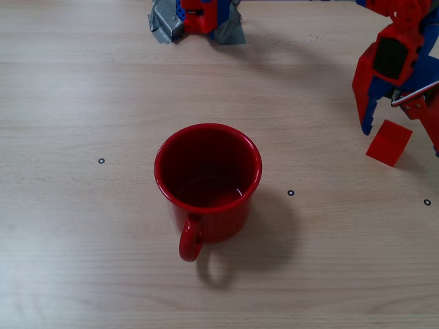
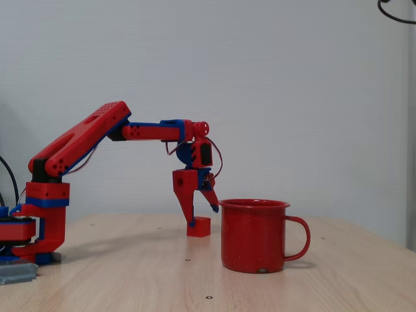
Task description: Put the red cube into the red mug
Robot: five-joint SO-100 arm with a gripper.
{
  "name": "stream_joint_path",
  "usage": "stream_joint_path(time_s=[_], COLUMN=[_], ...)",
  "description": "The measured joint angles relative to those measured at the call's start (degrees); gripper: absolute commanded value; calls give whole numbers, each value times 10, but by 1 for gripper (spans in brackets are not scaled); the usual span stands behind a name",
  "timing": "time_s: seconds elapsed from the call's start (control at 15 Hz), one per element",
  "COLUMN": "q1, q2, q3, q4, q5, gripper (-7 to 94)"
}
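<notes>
Fixed views both on the red mug (image 1: 208, 184) first, nearest of all, upright on the table (image 1: 82, 260), handle (image 1: 191, 238) turned toward the overhead camera, mouth wide and empty. Beyond the mug and off to the right in the overhead shot, the red cube (image 1: 389, 142), flat on the wood, well apart from the mug. Hanging right over it, the gripper (image 2: 199, 209), fingers spread and holding nothing, tips straddling the cube from above. Not yet gripped, by the look of it. Best now: drop straight down until the fingers bracket the cube's flat sides, then squeeze square across them, not on a corner. Lift well above the mug's rim before swinging across, or risk clipping it. Farthest from the mug, the arm's base (image 1: 199, 17), taped down at the table's back edge.
</notes>
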Motion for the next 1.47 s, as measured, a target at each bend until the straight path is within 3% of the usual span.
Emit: stream_joint_path(time_s=[0.2, 0.33, 0.4, 0.53, 0.67, 1.07, 1.47], q1=[1, 1, 1, 1, 1, 1, 6], q2=[-6, -11, -11, -11, -11, -11, 12], q3=[4, 11, 11, 11, 11, 11, 12], q4=[-14, -15, -15, -15, -23, -23, 38], q5=[0, 6, 8, 8, 6, 16, 26], gripper=[40, 34, 29, 9, 0, 0, 0])
